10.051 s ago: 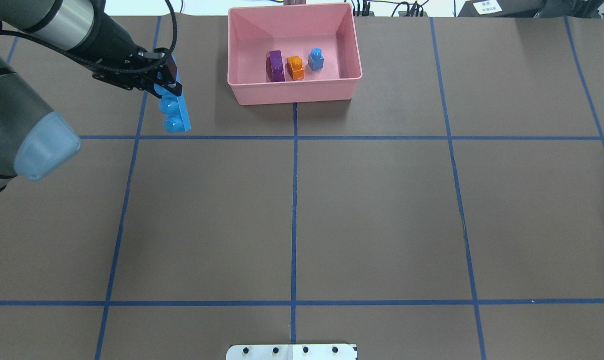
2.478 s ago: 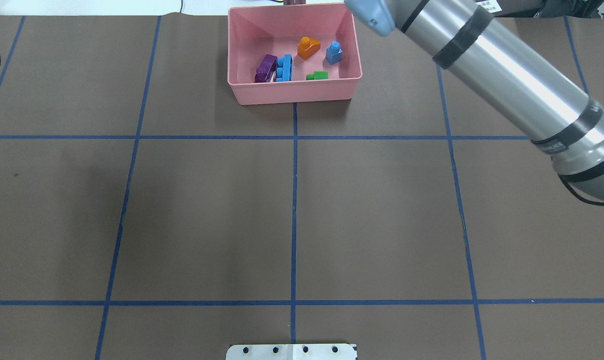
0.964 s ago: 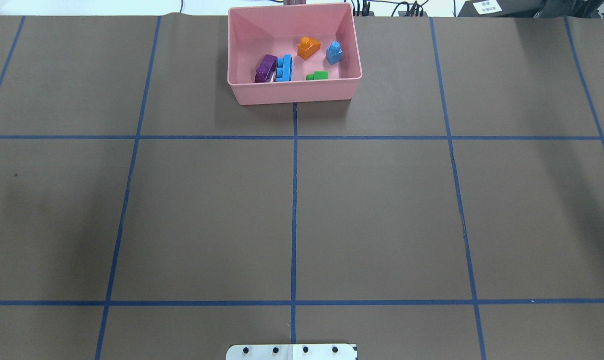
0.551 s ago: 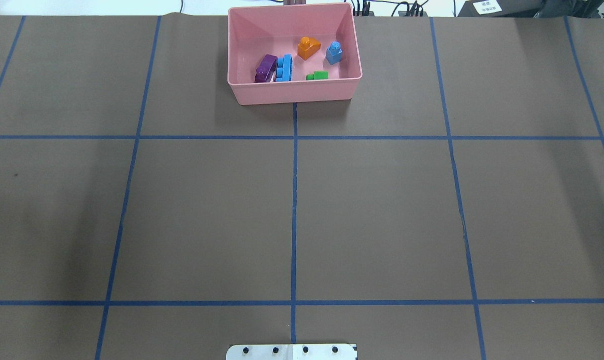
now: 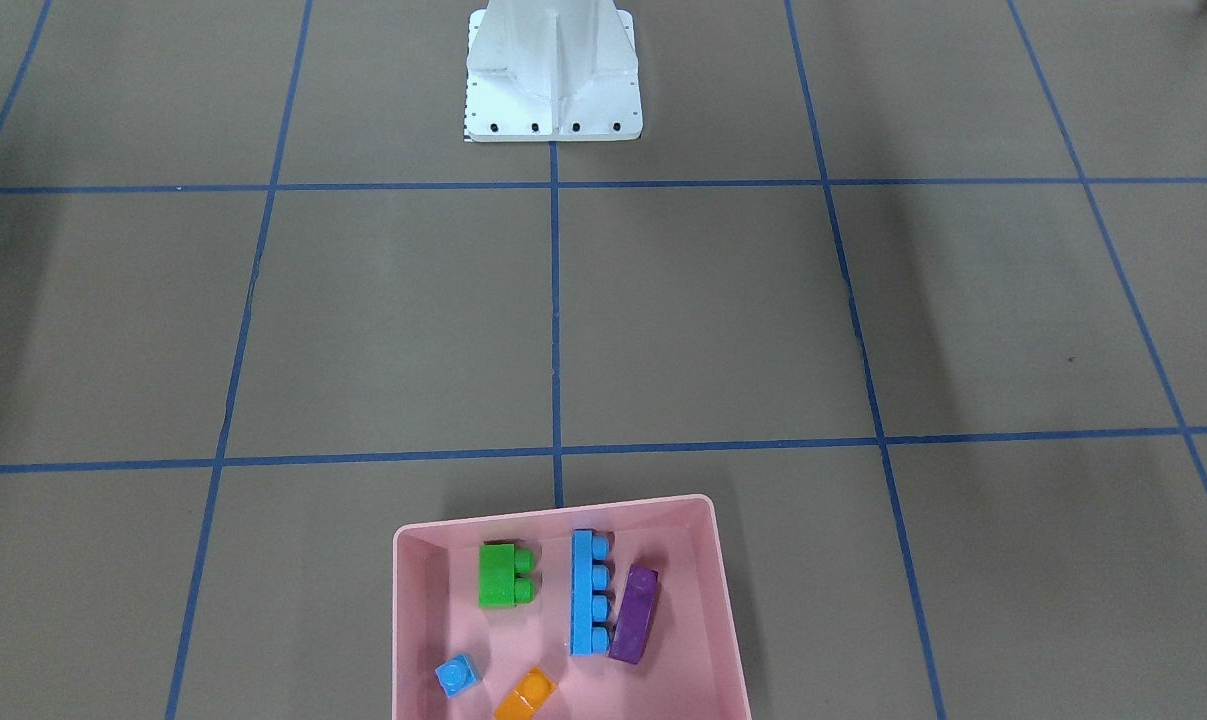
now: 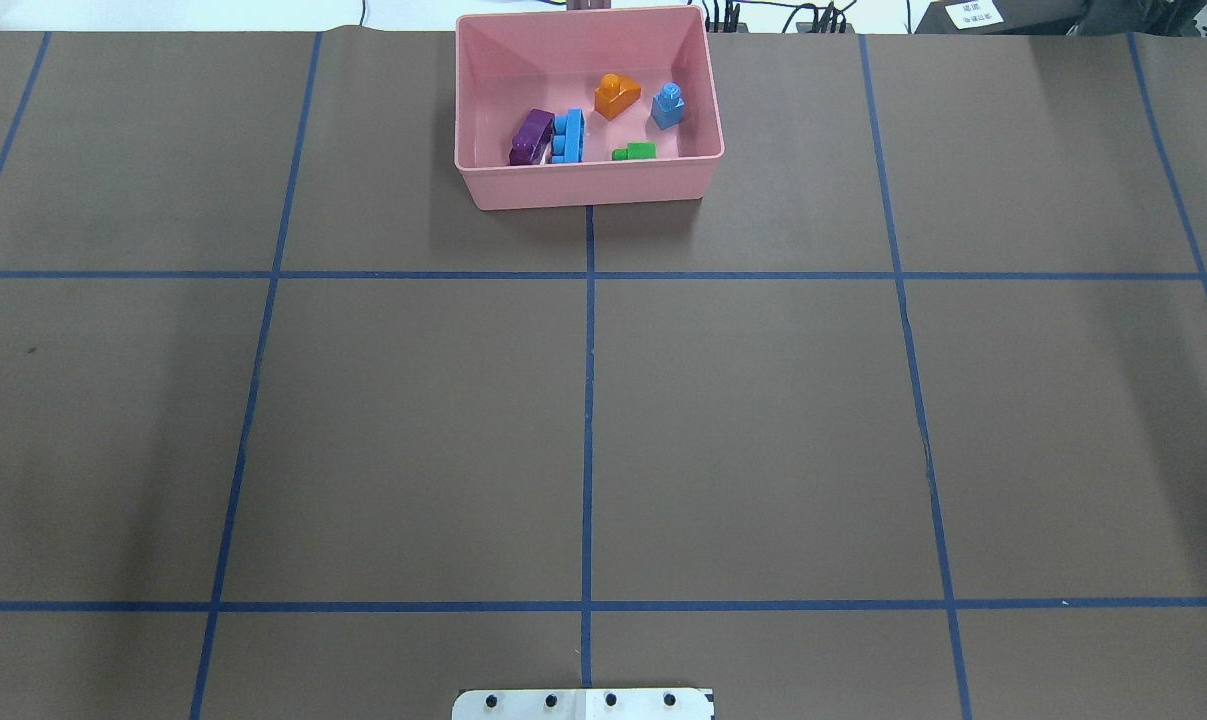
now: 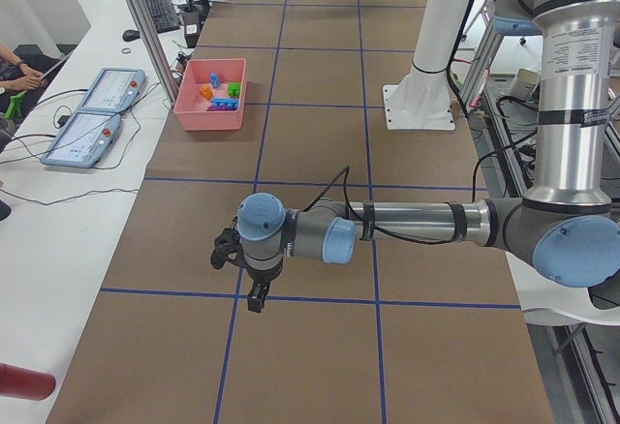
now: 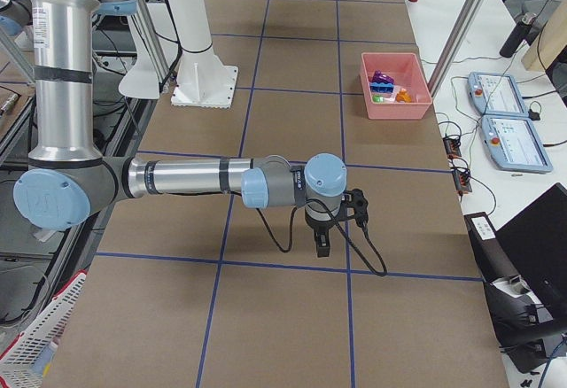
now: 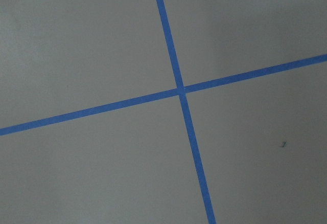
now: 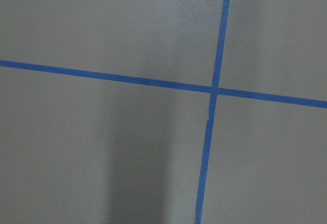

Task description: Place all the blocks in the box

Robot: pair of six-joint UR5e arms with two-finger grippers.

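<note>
Pink walls of the box point(image 6: 588, 185) hold all five pieces: long blue block point(image 6: 568, 136) and purple block point(image 6: 530, 136) side by side, long axes running away from the robot, with the orange block point(image 6: 616, 96), blue cube point(image 6: 668, 106) and green block point(image 6: 635, 152). The left gripper point(image 7: 254, 293) and right gripper point(image 8: 322, 244) hang over opposite ends of the table point(image 6: 763, 400), both well apart from the box, neither plainly nearer; how wide their jaws stand cannot be told. No block shows outside the box, so no reach seems called for — only the white base point(image 6: 583, 704) stands nearer the robot.
</note>
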